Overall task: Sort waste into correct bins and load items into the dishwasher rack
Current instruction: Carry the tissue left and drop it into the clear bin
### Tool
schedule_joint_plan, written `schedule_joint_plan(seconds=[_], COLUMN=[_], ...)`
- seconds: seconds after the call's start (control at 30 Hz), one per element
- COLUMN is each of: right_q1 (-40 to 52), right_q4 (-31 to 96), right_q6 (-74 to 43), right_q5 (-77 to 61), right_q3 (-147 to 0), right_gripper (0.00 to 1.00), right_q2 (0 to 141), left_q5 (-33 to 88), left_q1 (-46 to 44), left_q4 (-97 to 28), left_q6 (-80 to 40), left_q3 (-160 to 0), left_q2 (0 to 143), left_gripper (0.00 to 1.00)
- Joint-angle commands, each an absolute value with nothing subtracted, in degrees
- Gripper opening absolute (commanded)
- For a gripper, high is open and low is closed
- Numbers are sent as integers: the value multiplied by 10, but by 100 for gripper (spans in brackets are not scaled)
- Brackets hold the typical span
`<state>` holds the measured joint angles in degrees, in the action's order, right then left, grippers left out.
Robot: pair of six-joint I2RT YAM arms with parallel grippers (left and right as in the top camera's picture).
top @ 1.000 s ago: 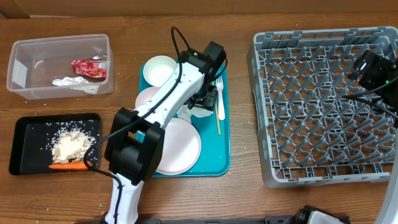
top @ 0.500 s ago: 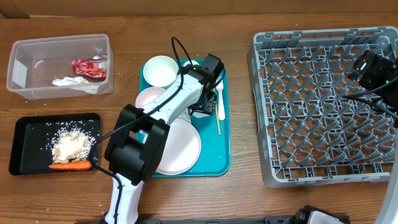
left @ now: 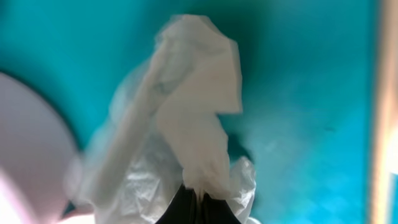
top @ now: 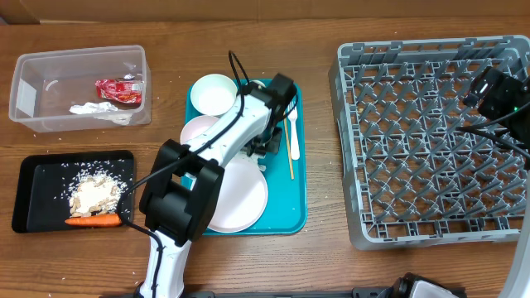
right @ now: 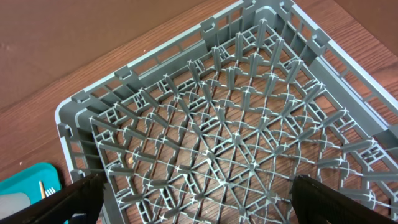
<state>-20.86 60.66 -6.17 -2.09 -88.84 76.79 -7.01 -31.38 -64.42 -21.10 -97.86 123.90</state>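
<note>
Find the left hand (top: 267,142) low over the teal tray (top: 286,222), between the plate (top: 240,199) and the fork (top: 293,132). Confirm a closed grip from the wrist view: dark fingers pinched together on the lower edge of a crumpled white napkin (left: 186,118), with teal surface behind and a soft shadow under the paper. Judge the napkin caught; cannot tell whether fully clear of the tray.

Record, against the views of the past second, the wrist drawn back a little from the tray's far end toward the plate. See nothing else displaced. Read this as the pick made and the carry about to start.

Note the clear tub (top: 25,99) at the far left of the desk (top: 323,261), well apart from the teal tray, holding a red wrapper (top: 118,89) and a second white scrap (top: 95,108). Judge it the proper place for the napkin. Note the black tray (top: 33,161) in front of it with crumbs (top: 93,194) and a carrot (top: 91,221); treat food waste as sorted.

Flag the risk of thin paper slipping or snagging on the bowls (top: 213,93) during the leftward carry.

Find the right hand (right: 198,180) hovering over the far right corner of the grey rack (top: 431,141), fingers spread wide, gripping nothing. See no dish in the rack yet; plate, bowls, fork and wooden stick (top: 291,164) all on the teal tray. Rate loading as not begun.
</note>
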Motion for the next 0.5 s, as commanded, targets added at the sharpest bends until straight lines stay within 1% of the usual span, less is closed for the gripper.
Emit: schedule_joint_plan(seconds=[0.0,0.13,0.23,0.37,0.47], right_q1=[-209,-209,-209,-209,-209], right_q4=[604,604,604,604,604], right_q6=[-59,-59,-59,-59,-59], right_q5=[-15,-15,-15,-15,-15], right_q3=[-897,-897,-897,-897,-897], right_gripper=[100,100,100,100,100], right_q2=[769,769,769,769,769], left_q5=[-81,-104,-142,-199,-206], left_q1=[-310,-295,-263,-196,-133], left_q4=[-679,-729,-739,-700,-656], left_q6=[-223,-223,-223,-223,-226], left_q3=[-1070,-1166,-1224,-1252,-1249], left_q2=[1216,1199,1190,1188,1190], left_gripper=[4,4,4,4,4])
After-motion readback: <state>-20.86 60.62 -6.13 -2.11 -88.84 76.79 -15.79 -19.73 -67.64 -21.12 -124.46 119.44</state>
